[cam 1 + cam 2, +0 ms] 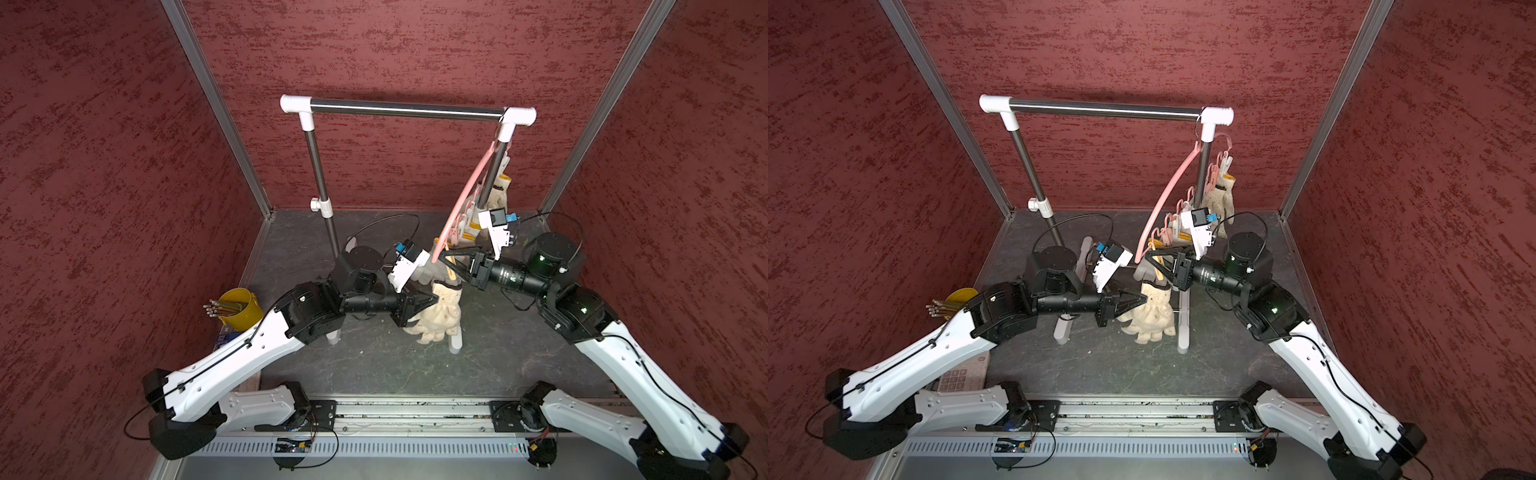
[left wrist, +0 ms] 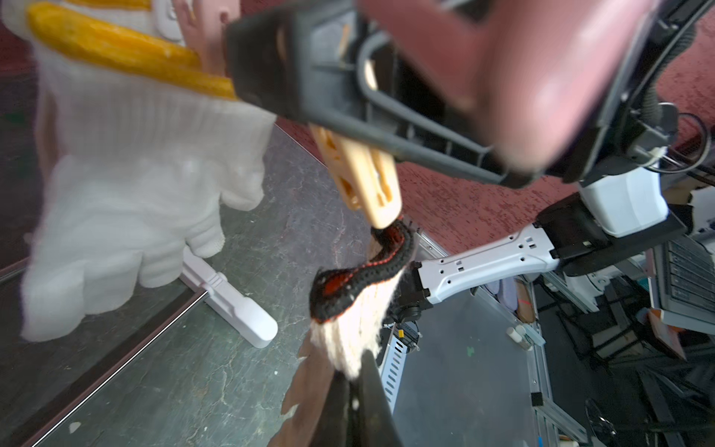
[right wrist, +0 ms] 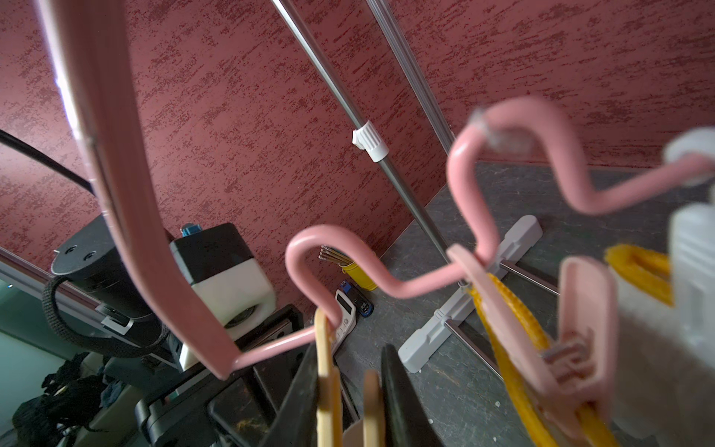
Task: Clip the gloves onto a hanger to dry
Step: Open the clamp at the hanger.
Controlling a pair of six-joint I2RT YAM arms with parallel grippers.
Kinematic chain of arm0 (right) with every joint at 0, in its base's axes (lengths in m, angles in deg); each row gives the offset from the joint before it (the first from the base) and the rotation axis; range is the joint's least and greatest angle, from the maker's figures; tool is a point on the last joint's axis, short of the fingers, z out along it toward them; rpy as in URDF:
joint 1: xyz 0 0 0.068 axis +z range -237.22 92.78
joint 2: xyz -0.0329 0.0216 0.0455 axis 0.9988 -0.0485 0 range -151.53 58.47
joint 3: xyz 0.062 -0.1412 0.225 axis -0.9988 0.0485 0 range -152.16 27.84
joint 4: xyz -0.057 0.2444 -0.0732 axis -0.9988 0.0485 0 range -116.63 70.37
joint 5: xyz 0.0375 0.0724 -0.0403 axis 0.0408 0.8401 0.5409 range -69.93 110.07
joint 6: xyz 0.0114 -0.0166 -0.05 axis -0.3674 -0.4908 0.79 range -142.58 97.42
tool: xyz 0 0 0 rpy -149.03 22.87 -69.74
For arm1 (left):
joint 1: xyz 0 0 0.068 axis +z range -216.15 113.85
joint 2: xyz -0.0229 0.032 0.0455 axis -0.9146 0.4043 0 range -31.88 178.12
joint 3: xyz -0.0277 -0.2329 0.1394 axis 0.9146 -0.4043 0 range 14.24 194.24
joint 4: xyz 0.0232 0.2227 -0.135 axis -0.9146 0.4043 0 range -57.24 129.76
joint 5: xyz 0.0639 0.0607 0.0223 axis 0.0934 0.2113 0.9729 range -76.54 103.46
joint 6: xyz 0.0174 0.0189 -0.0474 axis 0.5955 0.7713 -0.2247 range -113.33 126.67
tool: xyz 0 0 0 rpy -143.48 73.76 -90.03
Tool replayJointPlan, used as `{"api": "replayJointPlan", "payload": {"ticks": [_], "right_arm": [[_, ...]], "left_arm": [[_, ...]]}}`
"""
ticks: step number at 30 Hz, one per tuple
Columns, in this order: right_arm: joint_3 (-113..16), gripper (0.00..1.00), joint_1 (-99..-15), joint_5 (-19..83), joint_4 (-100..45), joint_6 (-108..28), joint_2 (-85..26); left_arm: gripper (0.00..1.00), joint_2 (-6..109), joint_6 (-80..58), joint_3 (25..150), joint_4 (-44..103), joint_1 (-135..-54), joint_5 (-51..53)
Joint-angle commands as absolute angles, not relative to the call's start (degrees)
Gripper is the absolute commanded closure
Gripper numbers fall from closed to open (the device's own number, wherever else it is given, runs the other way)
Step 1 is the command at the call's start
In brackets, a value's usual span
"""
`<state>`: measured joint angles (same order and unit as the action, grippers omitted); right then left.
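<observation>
Glove [image 1: 442, 318] hangs mid-frame, long axis running up-down, left gripper [image 1: 433, 300] clamped shut on its side. Cuff [image 2: 367, 278] tops it, touching the clip [image 2: 363, 174] tip right above. Right gripper [image 1: 448, 254] is squeezed on that clip's handles at the hanger [image 3: 124, 185] low end, so it's nearer.

Pink hanger [image 1: 1165, 195], cream clip [image 2: 363, 182], beige glove [image 1: 1154, 316]

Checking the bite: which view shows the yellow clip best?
Left wrist: the yellow clip is close, its tip at the glove's dark cuff. Right wrist shows only its handles; in both top views it is small.
</observation>
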<state>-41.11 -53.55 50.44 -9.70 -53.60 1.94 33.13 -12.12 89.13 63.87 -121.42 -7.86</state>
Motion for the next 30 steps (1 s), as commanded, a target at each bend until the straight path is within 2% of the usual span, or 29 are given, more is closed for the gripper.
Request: {"api": "replayJointPlan", "payload": {"ticks": [1,23,30], "right_arm": [[-43.25,0.88,-53.38,50.13,-11.48,-53.31,2.2],[-43.37,0.89,-53.38,51.19,-13.2,-54.65,4.23],[-42.04,0.89,-53.39,50.7,-13.52,-54.47,4.59]], "left_arm": [[1.0,31.93,-13.63,89.21,57.8,-121.52,-10.1],[1.0,31.67,-17.67,79.96,48.27,-120.42,-4.63],[1.0,32.94,-17.16,83.65,48.66,-120.82,-6.58]]}}
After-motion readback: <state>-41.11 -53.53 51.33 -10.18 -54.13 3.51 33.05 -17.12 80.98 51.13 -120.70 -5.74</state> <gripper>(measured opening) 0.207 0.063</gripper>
